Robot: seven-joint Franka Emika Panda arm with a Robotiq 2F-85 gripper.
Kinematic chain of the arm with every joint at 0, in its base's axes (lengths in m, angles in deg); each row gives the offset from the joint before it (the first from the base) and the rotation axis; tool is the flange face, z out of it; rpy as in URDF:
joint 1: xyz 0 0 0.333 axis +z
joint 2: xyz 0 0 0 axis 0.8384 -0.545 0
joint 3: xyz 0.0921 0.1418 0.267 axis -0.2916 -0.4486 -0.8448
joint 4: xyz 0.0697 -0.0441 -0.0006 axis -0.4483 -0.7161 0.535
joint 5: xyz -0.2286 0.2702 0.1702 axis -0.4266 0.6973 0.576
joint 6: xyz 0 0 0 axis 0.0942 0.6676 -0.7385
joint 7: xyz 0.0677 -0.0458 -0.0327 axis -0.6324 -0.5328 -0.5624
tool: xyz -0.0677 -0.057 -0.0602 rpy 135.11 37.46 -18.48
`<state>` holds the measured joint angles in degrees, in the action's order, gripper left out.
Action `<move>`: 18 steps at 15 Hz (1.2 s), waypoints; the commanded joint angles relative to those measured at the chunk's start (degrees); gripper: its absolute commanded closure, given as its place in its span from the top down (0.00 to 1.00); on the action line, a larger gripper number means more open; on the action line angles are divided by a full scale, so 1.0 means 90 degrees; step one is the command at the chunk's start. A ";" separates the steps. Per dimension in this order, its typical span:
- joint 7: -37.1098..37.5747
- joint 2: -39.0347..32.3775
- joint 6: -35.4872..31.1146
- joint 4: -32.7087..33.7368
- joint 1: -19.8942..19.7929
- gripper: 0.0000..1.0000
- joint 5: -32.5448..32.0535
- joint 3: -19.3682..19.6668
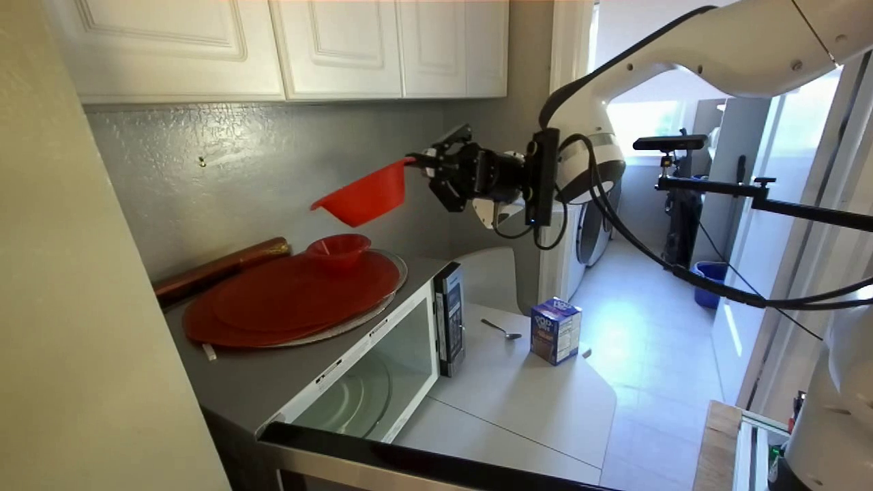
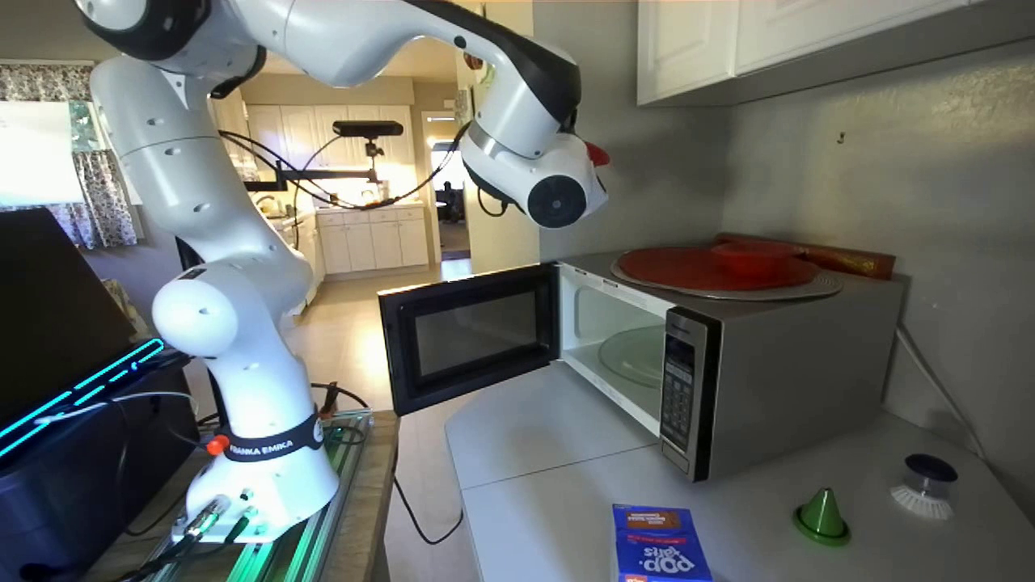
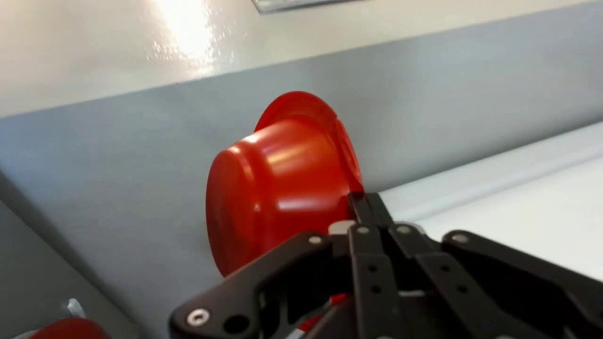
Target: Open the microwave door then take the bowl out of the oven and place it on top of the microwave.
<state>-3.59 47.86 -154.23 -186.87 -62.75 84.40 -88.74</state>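
The microwave door (image 2: 469,331) is swung wide in both exterior views, so the opening step can be counted as done. Inside, the glass turntable (image 1: 351,399) is seen, and up above, well apart from it, the red bowl (image 1: 372,194) is held in mid-air! The taking-out is judged complete as well.

The bowl is gripped by its edge: in the wrist view the fingers (image 3: 367,254) of the gripper (image 3: 365,200) are set nearly together, with only the thin rim pinched between their tips. A clear tilt is shown, the rim being held higher at the gripped side, the base being turned leftward in the wrist view.

So only the placing is left. Much of the top of the microwave (image 2: 796,364) is covered by flat red discs (image 1: 279,307), and on these a second red bowl (image 1: 339,249) is set. Whether the held bowl is positioned directly over that top cannot be told for certain, since it is mostly hidden behind the arm (image 2: 517,121) in an exterior view. A levelling and a lowering are judged to be needed next, then a release; with so narrow a pinch, a swing or slip is to be guarded against, and a knock against the bowl below is to be avoided.
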 commanded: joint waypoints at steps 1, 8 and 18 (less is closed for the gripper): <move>0.0330 -0.0178 -0.1674 0.0453 0.0302 0.00 0.0989 -0.0451; -0.0395 -0.0986 -0.4202 0.1334 0.0712 0.00 0.2539 -0.0949; -0.3112 -0.2475 -0.4283 0.2279 0.0946 0.00 0.4006 -0.0647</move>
<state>-27.63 29.40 -194.01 -170.20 -54.57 120.53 -96.92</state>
